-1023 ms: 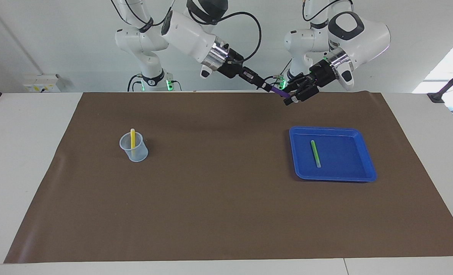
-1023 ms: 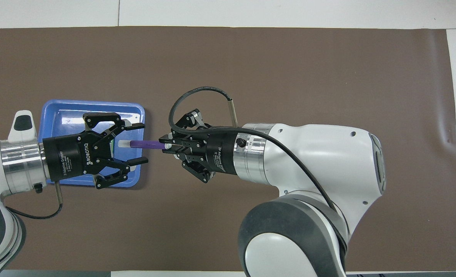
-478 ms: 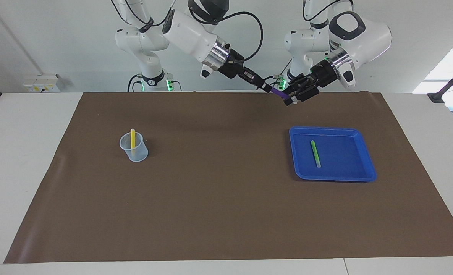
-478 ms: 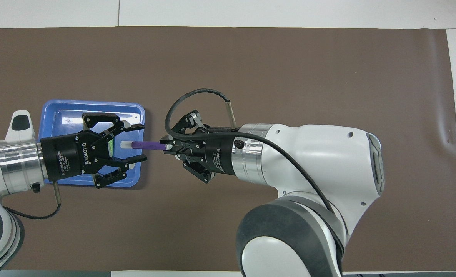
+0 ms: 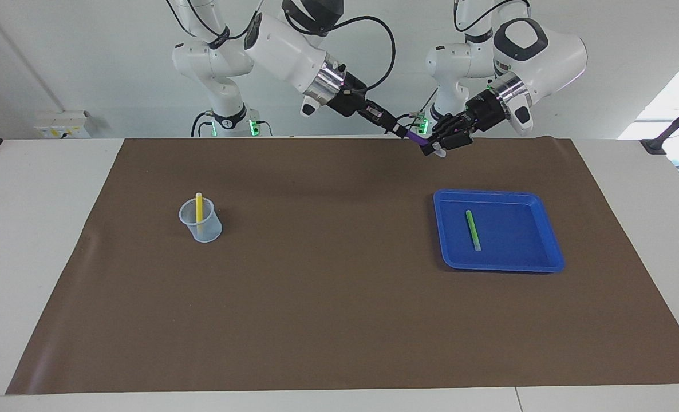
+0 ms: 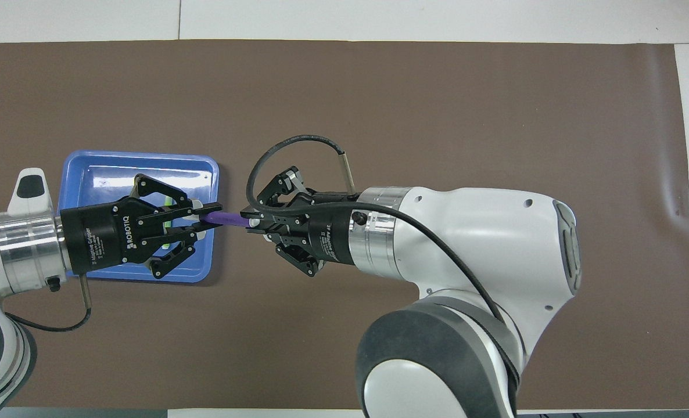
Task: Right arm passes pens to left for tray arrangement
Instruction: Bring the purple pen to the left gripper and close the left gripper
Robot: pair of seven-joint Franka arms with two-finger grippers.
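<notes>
Midair, upper centre of the frame, both the right end effector (image 6: 251, 221) and left end effector (image 6: 205, 217) grip the purple pen (image 6: 223, 218); the right should release only once the left's hold looks firm.

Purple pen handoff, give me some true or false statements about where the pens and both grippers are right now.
1. Both grippers grip the purple pen. True: the left gripper and the right gripper each grip one end.
2. The green pen stands in the cup. False: it lies flat in the tray.
3. The yellow pen stands in the cup. True.
4. The purple pen rests on the tray. False: it is held in the air.
5. The tray holds two pens. False: only the green one.
</notes>
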